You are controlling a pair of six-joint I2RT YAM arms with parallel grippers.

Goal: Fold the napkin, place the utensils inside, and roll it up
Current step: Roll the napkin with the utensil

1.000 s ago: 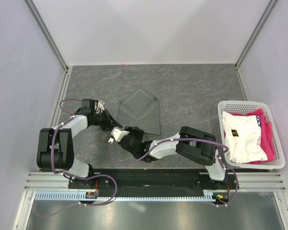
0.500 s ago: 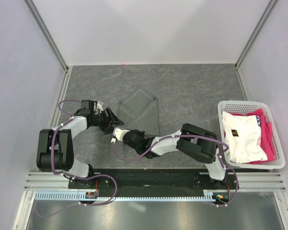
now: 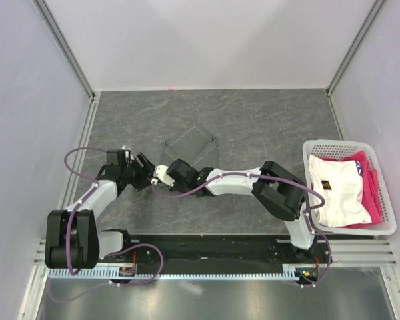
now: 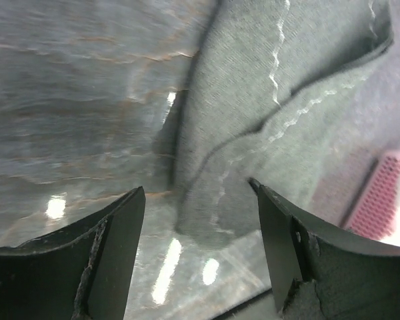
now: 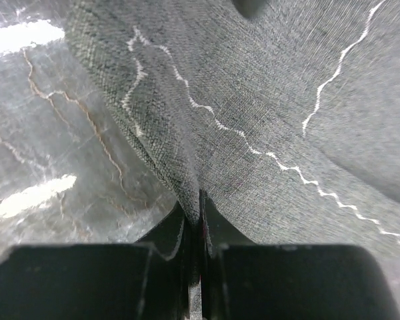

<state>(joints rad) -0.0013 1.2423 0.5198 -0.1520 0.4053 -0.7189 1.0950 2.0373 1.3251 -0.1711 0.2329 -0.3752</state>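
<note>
1. Top view: there's a dark tag on the white fabric [image 3: 337, 187] in the basket [image 3: 350, 230], right of the napkin [image 3: 193, 150]. It's too small to read. My left gripper [image 3: 144, 175] and right gripper [image 3: 165, 179] are both at the napkin's near-left corner.
2. Left wrist: left gripper [image 4: 197, 253] spread wide, holding nothing, with the napkin's [image 4: 267, 133] hemmed edge lying between the fingers [image 4: 113, 240].
3. Right wrist: right gripper [image 5: 199, 227] clamped tight on a pinched fold of napkin [image 5: 253, 100].

both arms wear white shells over black joints and bases; the left arm [image 3: 97, 197] and right arm [image 3: 235, 181] each trail a thin purple cable [image 3: 67, 159]. fingers [image 4: 113, 247] of the left gripper [image 4: 196, 187] are matt black, edges scuffed pale
</note>
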